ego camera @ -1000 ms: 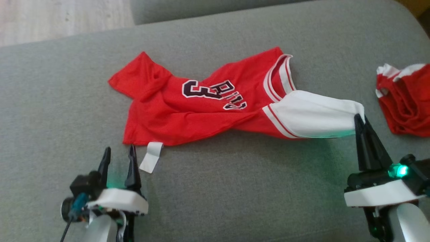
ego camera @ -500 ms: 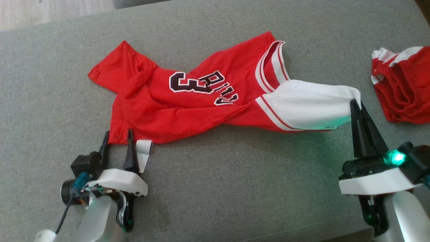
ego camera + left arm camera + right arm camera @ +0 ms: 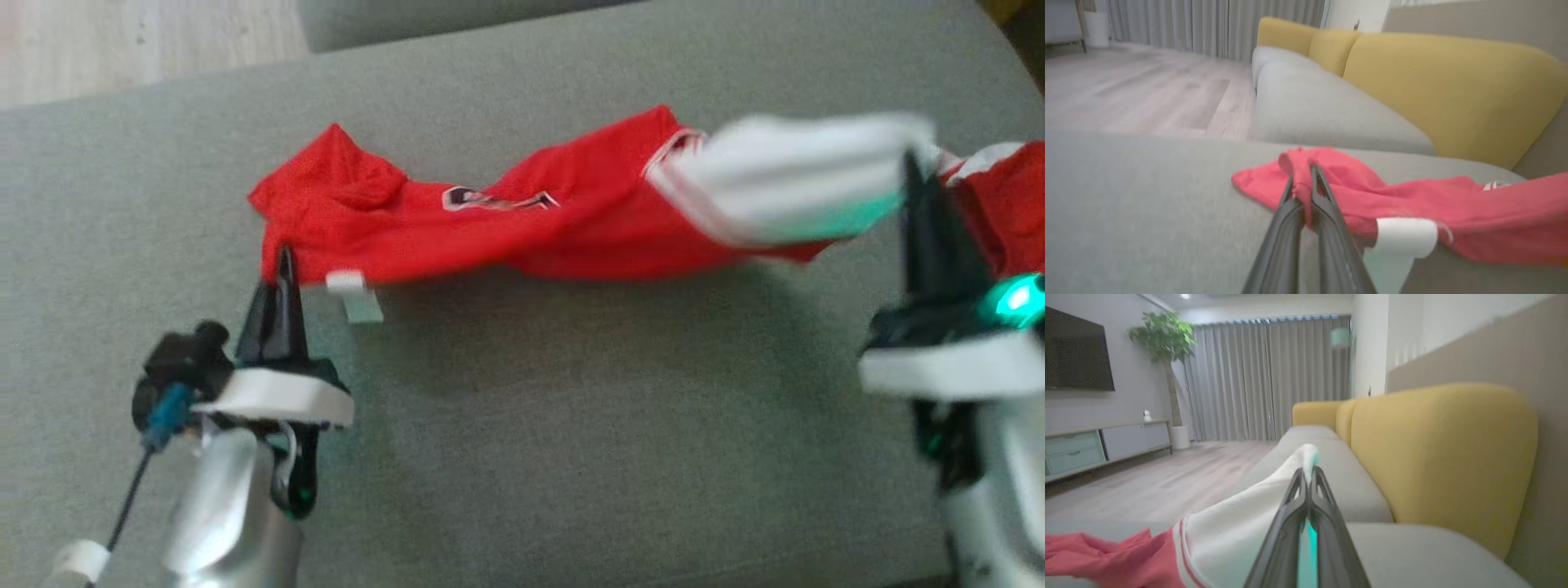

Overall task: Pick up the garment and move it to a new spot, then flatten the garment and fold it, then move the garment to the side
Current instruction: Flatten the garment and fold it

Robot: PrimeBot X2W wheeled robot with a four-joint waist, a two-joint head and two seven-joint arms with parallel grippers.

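My left gripper is clamped on the red hem of the garment at 9 o'clock. My right gripper pinches its white panel at 3 o'clock. The light, limp mesh sags above the cushion, so grip corners.

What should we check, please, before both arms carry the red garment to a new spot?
1. Left gripper shut on the garment's red corner: ok.
2. Right gripper shut on its white panel: ok.
3. Garment's middle lifted off the grey cushion: cannot tell.
4. White label hanging free of the left jaws: ok.
5. Second red garment clear of the right gripper: cannot tell, they overlap in the head view.
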